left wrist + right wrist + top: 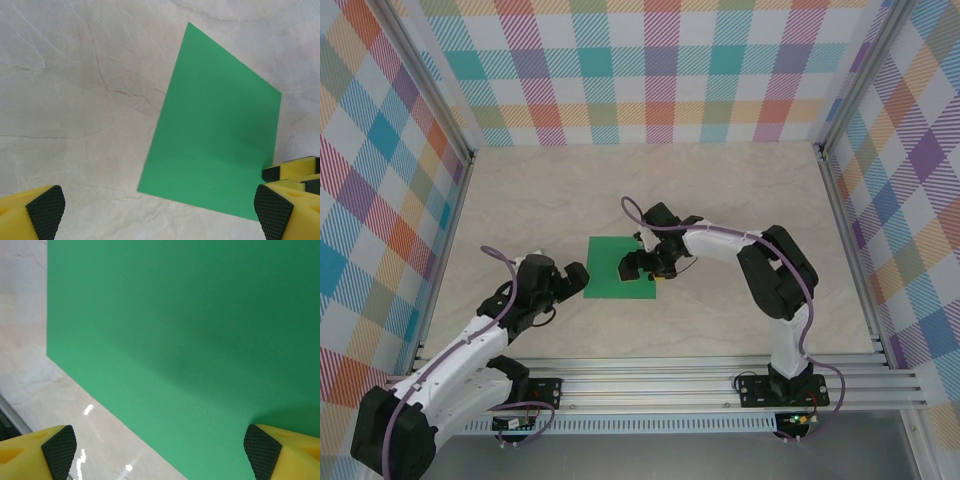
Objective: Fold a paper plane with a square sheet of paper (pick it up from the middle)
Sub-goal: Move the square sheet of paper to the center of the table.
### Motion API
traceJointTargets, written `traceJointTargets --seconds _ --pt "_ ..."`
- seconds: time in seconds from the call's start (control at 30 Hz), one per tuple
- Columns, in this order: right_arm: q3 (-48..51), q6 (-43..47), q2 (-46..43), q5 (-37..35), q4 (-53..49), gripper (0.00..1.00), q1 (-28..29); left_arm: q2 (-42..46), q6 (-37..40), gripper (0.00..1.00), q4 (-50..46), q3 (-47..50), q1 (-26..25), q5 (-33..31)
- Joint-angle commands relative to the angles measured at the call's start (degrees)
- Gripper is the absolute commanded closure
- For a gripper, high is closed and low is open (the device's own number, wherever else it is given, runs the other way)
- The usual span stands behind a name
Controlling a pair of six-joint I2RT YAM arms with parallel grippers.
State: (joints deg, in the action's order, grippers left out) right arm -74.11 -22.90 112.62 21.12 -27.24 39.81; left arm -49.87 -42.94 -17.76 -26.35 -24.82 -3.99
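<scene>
The square sheet of paper (612,270) lies flat and unfolded on the pale table, bright green and unmarked. My right gripper (648,268) hovers low over the sheet's right part, open. In the right wrist view its pads (59,452) straddle the green sheet (190,340) near a corner, one over bare table, nothing between them. My left gripper (568,288) stands just left of the sheet, open and empty. In the left wrist view the sheet (220,135) lies ahead of the left gripper (159,215), with the right gripper's yellow fingers (295,170) at the sheet's far side.
The marble-look tabletop (520,200) is walled by checked panels and aluminium posts (840,200) on three sides. A metal rail (660,385) carrying both arm bases runs along the near edge.
</scene>
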Motion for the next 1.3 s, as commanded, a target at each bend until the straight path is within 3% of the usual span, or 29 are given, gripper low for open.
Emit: traceJointTargets --seconds 0.0,0.23,0.4,0.47,0.67,0.9,1.27 --pt "2.8 5.8 -2.6 -8.4 -10.0 0.09 -2.0 -1.5 2.0 0.00 1.3 -1.7 0.9 2.8" --pt "5.1 10.4 -7.9 -12.9 -13.8 0.09 -7.6 -8.0 3.5 0.00 6.4 -3.2 0.5 8.6" --pt "2.4 8.3 -9.9 -11.5 -14.9 0.08 -7.1 -11.9 3.7 0.00 7.8 -4.7 -0.1 8.2" --pt "0.3 5.4 -10.0 -15.3 -16.3 0.07 -6.1 -12.4 3.8 0.00 7.5 -5.2 -0.1 6.7" --pt "-9.9 -2.6 -3.3 -23.0 -21.4 0.01 -0.1 -12.7 3.7 0.00 5.9 -5.4 1.1 0.9" --pt "-21.3 -5.3 7.2 -25.7 -26.8 0.00 4.5 -15.6 5.7 0.00 6.6 -5.5 5.3 3.9" --pt "-28.9 -7.0 14.0 -27.0 -30.8 0.00 5.4 -16.0 7.8 0.00 8.3 -3.6 7.9 6.8"
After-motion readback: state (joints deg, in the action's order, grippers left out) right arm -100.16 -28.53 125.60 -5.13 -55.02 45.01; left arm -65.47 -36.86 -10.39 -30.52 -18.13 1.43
